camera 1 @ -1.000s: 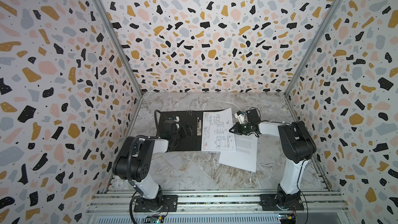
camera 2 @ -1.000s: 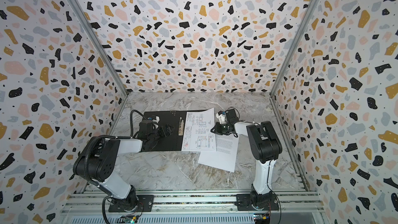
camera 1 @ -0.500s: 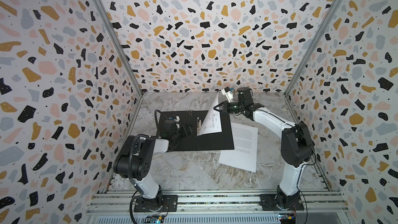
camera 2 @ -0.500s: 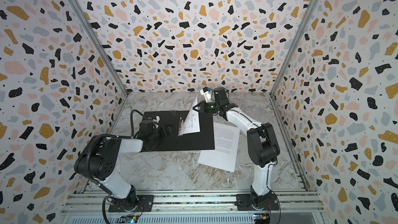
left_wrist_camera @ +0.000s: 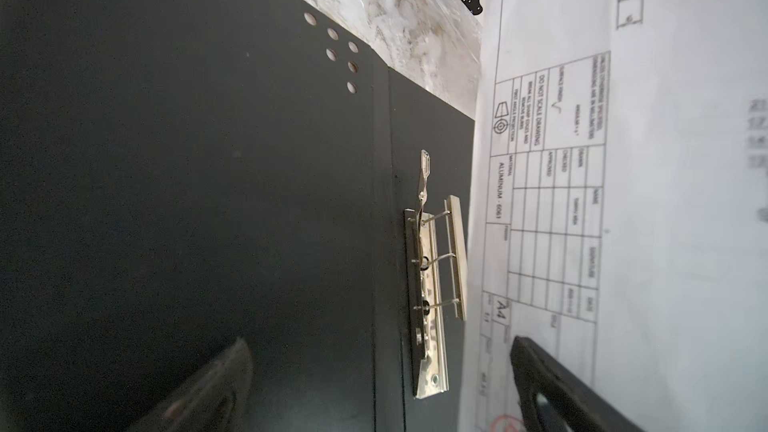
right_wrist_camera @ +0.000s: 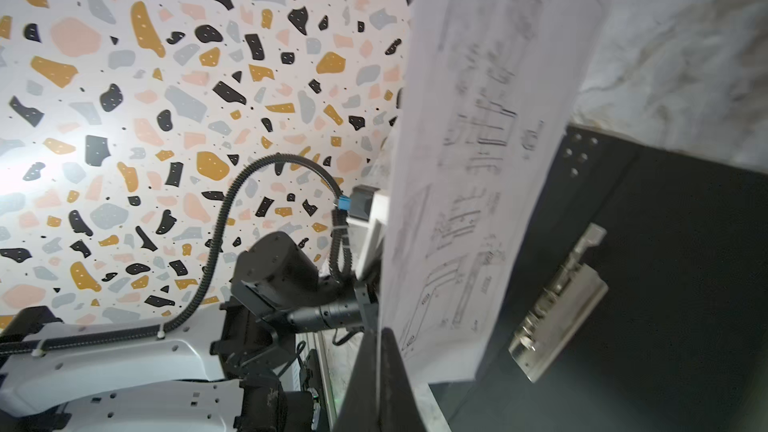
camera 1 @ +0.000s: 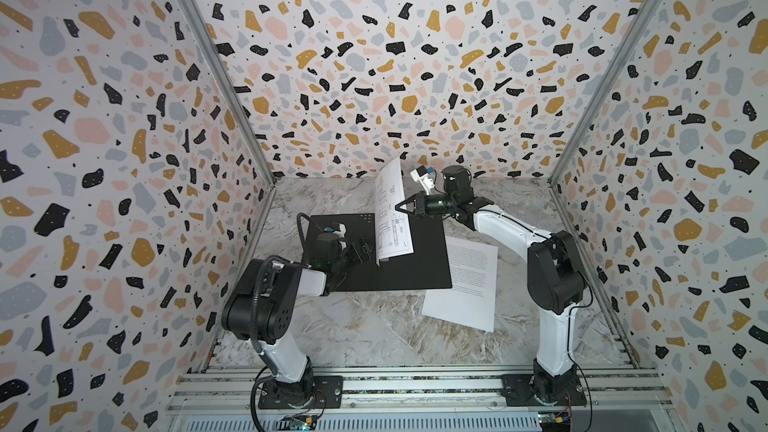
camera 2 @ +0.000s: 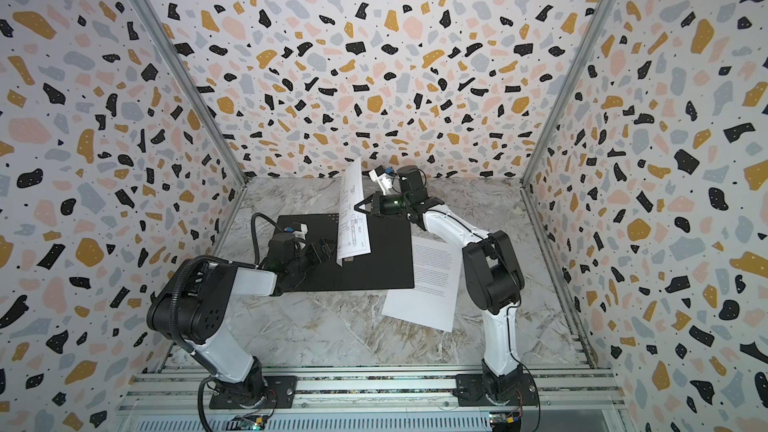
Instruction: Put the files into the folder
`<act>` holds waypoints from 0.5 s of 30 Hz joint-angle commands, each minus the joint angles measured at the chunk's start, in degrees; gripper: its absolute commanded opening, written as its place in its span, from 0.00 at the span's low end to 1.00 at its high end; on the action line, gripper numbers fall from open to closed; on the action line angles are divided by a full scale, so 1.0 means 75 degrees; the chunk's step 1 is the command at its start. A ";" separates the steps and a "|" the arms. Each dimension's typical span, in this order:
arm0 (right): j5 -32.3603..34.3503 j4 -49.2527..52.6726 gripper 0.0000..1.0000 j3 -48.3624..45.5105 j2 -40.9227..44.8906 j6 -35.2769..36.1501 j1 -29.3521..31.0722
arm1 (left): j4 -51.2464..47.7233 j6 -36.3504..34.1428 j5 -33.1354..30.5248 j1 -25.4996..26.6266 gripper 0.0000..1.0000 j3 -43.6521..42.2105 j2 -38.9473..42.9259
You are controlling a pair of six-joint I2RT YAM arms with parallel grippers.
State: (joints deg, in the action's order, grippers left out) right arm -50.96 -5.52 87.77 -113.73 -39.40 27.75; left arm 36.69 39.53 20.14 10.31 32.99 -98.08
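Note:
The folder point(camera 1: 415, 263) point(camera 2: 374, 259) lies open on the table, black inside up, with its metal spine clip point(left_wrist_camera: 432, 284) point(right_wrist_camera: 557, 305) showing. My right gripper point(camera 1: 399, 206) point(camera 2: 358, 207) point(right_wrist_camera: 379, 367) is shut on the edge of the drawing file point(camera 1: 390, 209) point(camera 2: 353, 214) point(right_wrist_camera: 478, 160). That sheet stands nearly upright over the folder, its lower edge by the clip. My left gripper point(camera 1: 361, 249) point(camera 2: 322, 251) point(left_wrist_camera: 378, 392) is open and empty, low over the folder beside the drawing file point(left_wrist_camera: 623, 201). The text file point(camera 1: 465, 280) point(camera 2: 428, 280) lies flat at the folder's right edge.
Patterned walls close in the marbled table point(camera 1: 353, 326) on three sides. An aluminium rail point(camera 1: 415, 384) with both arm bases runs along the front. The left arm's wrist and cable point(right_wrist_camera: 282, 276) sit to the left of the raised sheet.
My right gripper has lifted the drawing file from lying flat across the folder to standing upright, moving up, back and left. The left arm and the text file have stayed put.

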 commanded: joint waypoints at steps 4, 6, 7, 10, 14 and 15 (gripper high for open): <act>0.0360 -0.0238 0.00 -0.2096 0.0692 0.0537 -0.0894 | -0.1177 0.0256 0.0024 0.0032 1.00 -0.0358 -0.0317; 0.0355 -0.0224 0.00 -0.2439 0.0673 0.0726 -0.1099 | -0.1176 0.0264 0.0035 0.0032 1.00 -0.0336 -0.0328; 0.0384 -0.0185 0.00 -0.2567 0.0643 0.0864 -0.1192 | -0.1177 0.0261 0.0022 0.0032 1.00 -0.0333 -0.0326; 0.0556 0.0106 0.00 -0.2705 0.0552 0.1275 -0.1348 | -0.1188 0.0252 0.0034 0.0032 1.00 -0.0321 -0.0329; 0.0646 0.0265 0.00 -0.2863 0.0452 0.1556 -0.1484 | -0.1212 0.0215 0.0010 0.0031 1.00 -0.0356 -0.0305; 0.0679 0.0307 0.00 -0.2892 0.0401 0.1601 -0.1485 | -0.1212 0.0218 0.0013 0.0032 1.00 -0.0367 -0.0316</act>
State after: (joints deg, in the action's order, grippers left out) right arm -46.65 -4.51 66.74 -111.28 -30.83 16.80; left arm 36.99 40.10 20.32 10.31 32.86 -98.08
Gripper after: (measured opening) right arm 0.041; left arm 0.997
